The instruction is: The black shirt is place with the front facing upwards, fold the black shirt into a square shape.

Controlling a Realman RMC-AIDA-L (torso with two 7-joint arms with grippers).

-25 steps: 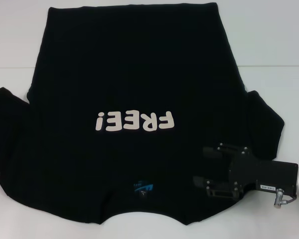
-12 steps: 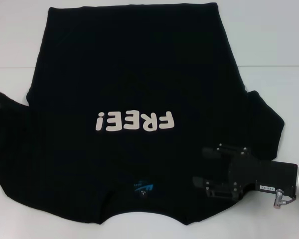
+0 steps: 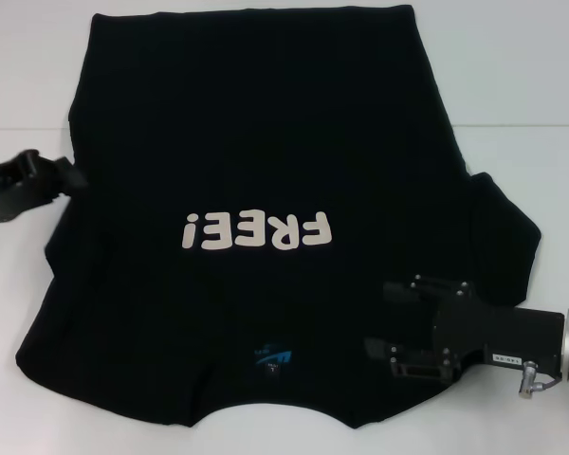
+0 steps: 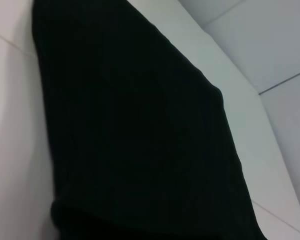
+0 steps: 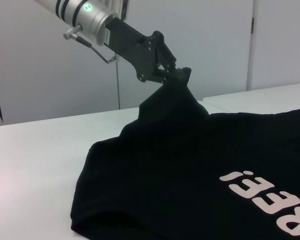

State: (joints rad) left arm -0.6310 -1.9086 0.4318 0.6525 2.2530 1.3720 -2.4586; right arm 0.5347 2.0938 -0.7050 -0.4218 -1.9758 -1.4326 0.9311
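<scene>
The black shirt [image 3: 266, 123] lies front up on the white table [image 3: 531, 85], with its white "FREE!" lettering [image 3: 256, 230] in the middle and its blue neck label [image 3: 270, 355] near the front edge. My left gripper [image 3: 64, 178] is at the shirt's left side, shut on the left sleeve cloth. In the right wrist view the left gripper [image 5: 180, 75] holds that cloth [image 5: 190, 175] pulled up into a peak. The left wrist view shows black shirt cloth [image 4: 140, 140] and white table. My right gripper [image 3: 375, 316] stands open low over the shirt's right shoulder area.
A seam in the white table [image 3: 522, 126] runs across behind the shirt's middle. The right sleeve [image 3: 507, 237] lies spread flat beside my right arm [image 3: 512, 341]. Bare table shows on both sides of the shirt.
My left gripper has lifted the left sleeve off the table and carried it up and inward toward the shirt's body. The right arm has stayed still.
</scene>
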